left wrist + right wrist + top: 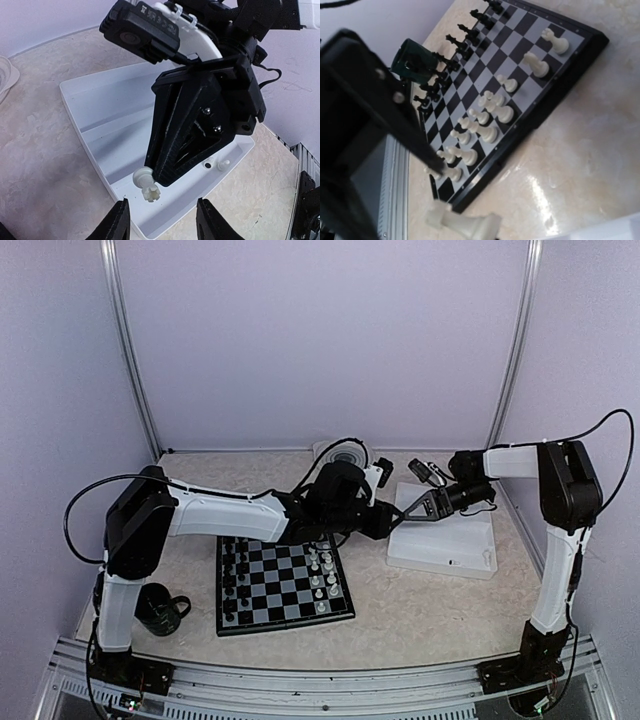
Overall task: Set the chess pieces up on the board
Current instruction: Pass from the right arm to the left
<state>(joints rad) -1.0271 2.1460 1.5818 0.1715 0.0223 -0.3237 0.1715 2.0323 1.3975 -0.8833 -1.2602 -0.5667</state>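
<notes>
The right claw (156, 176) is pressed together on a white piece (145, 184) and pinches it at the very tips. The tray (95, 130) lies right under this claw, and the piece hangs well above its floor.

The left claw (162, 212) stands spread, with nothing between its fingers (117, 220). It faces the right claw, whose tips and white piece are just ahead of it and apart from it. The tray's near rim lies below the left claw. Ahead and to the right of the left claw, past the right claw, a loose piece (223, 163) rests in the tray.

The board (285, 590) lies left of both claws and nearer the arm bases, well apart from them. Its white pieces (322, 575) stand along the side nearest the claws and its black pieces (232, 580) along the far side. A mug (160, 610) stands further left, beyond the board.
</notes>
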